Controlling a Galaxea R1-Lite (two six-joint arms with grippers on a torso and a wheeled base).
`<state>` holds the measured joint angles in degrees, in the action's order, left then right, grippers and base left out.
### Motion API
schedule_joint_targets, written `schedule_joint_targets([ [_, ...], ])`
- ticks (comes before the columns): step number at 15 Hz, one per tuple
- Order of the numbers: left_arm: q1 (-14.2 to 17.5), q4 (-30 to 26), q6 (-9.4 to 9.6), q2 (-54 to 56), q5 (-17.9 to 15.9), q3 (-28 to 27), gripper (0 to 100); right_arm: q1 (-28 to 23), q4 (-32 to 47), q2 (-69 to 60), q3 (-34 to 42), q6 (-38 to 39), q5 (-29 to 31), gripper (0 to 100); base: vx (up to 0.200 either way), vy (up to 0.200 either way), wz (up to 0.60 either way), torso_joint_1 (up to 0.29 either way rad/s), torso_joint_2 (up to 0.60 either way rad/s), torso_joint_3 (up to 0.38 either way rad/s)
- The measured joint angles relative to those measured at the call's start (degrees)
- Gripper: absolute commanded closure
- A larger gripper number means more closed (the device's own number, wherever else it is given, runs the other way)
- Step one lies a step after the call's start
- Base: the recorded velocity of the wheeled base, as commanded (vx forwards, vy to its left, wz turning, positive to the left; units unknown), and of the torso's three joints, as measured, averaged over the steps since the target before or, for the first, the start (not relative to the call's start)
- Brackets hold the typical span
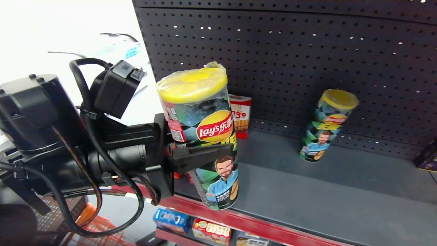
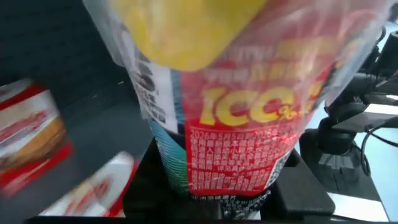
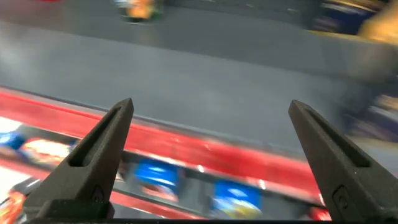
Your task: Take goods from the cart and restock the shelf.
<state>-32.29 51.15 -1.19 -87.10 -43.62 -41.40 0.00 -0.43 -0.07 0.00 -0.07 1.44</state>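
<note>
Centre frame, the left gripper pinches the chip can near-upright, yellow lid up, top leaning left; the right gripper is spread wide.

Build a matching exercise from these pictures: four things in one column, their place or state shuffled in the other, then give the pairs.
Things
1. held chip can
2. second chip can
3. red-and-white box
4. right gripper

Place or state
A. open, over the red front edge of the shelf
B. standing free on the shelf, near the pegboard
C. clamped in the left gripper
D. behind the held can, against the pegboard

Pairs: 1-C, 2-B, 3-D, 4-A
</note>
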Motion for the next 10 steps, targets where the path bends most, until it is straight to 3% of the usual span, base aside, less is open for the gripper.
schedule_joint_targets([
  [2, -0.26, 0.05, -0.02, 0.00, 0.00, -0.20, 100, 0.00, 0.00, 0.00, 0.00, 0.02, 0.00, 0, 0.000, 0.000, -0.60, 0.000, 0.00, 0.007],
  [8, -0.09, 0.06, -0.11, 0.00, 0.35, 0.41, 100, -0.05, -0.01, 0.00, 0.00, 0.00, -0.02, 0, 0.000, 0.000, 0.00, 0.000, 0.00, 0.000],
  [10, -0.06, 0.05, -0.11, 0.04, 0.29, 0.61, 100, 0.00, -0.01, 0.00, 0.00, 0.05, -0.02, 0, 0.000, 0.000, -0.30, 0.001, 0.00, 0.001],
])
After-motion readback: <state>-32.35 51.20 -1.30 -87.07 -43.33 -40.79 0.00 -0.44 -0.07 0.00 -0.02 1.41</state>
